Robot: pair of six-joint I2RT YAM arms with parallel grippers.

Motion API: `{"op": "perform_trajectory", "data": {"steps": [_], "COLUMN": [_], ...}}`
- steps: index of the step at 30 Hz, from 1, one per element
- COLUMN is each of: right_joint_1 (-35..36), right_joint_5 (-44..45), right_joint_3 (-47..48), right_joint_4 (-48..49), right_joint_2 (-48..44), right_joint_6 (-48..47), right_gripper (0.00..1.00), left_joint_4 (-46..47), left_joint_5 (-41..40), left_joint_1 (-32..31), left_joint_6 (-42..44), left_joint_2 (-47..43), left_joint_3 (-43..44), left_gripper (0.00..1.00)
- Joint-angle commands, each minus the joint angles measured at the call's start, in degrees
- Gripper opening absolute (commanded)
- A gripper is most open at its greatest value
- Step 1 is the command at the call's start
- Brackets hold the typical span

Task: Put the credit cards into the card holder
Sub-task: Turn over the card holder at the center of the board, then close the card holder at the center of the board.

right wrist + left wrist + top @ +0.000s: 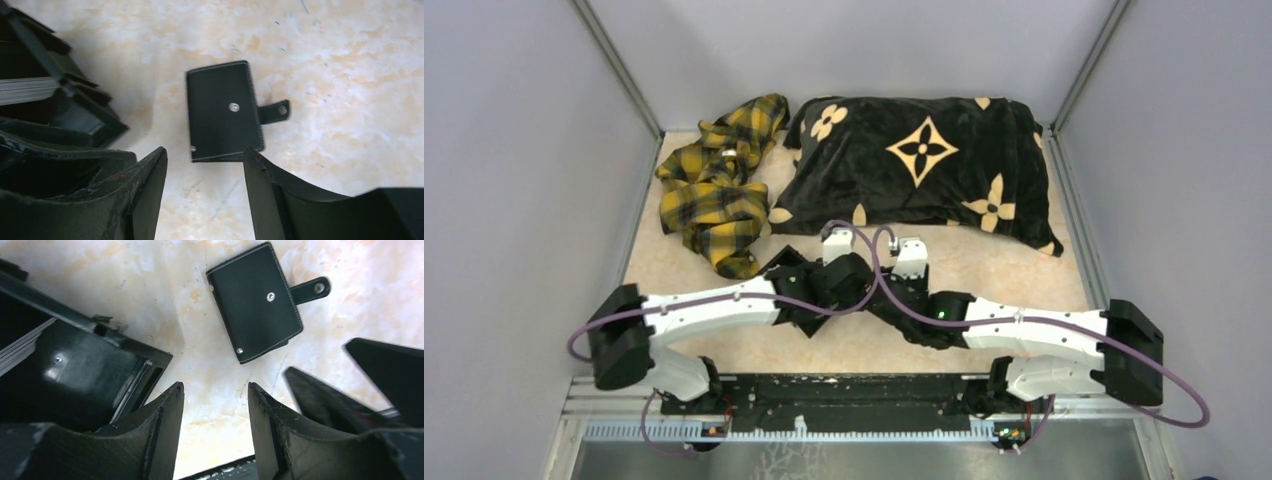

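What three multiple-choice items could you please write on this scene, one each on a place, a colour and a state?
1. Where does the card holder lie?
A. on the pillow
B. on the bare table
C. in the tray

2. What colour is the plaid cloth?
A. red
B. blue
C. yellow

3. How is the card holder?
A. folded shut, strap unsnapped
B. spread open
C. folded and snapped shut

Answers:
1 B, the marbled tabletop shows all round it.
2 C, it is yellow with dark checks in the top view.
3 A, the cover is closed and the strap sticks out sideways, off its stud.
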Motion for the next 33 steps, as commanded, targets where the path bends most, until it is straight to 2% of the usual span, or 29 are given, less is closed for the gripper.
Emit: {"op": "perform_trajectory", "data": {"steps": [1,5,9,20,26,33], "right_joint_1": [-3.9,-9.2,-14.1,-19.8,-23.5,-26.0], "right_joint_5": [-1.5,-4.5,-8.5,-14.2,-16.4,-18.3], "right_joint_3": [-3.7,-6.1,-6.6,-7.3,-7.9,-9.1], "right_joint_4": [-1.8,-2.1,-1.4,6.0,9.4,11.4], "right_joint_2": [-6.2,-11.7,-13.1,-7.3,-5.8,-3.8], "right_joint_6": [1.6,-0.9,-3.8,-7.8,-8.6,-9.3], "right_gripper": [0.57,0.57,0.57,0.55,0.51,0.47], "left_joint_4": [4.6,5.6,8.5,18.7,26.1,28.9], "left_joint_5": [2.5,2.4,4.0,8.6,14.2,17.5], "left_joint_1": [-0.4,-0.2,1.0,6.4,9.7,10.9], "left_joint_6": [3.2,3.9,3.7,4.1,3.7,4.3], "left_joint_2": [7.3,14.0,17.1,18.6,17.1,18.1], "left_joint_3": [1.3,3.7,3.8,-2.3,-6.6,-6.5], "left_gripper": [0.57,0.63,0.65,0.63,0.61,0.6]}}
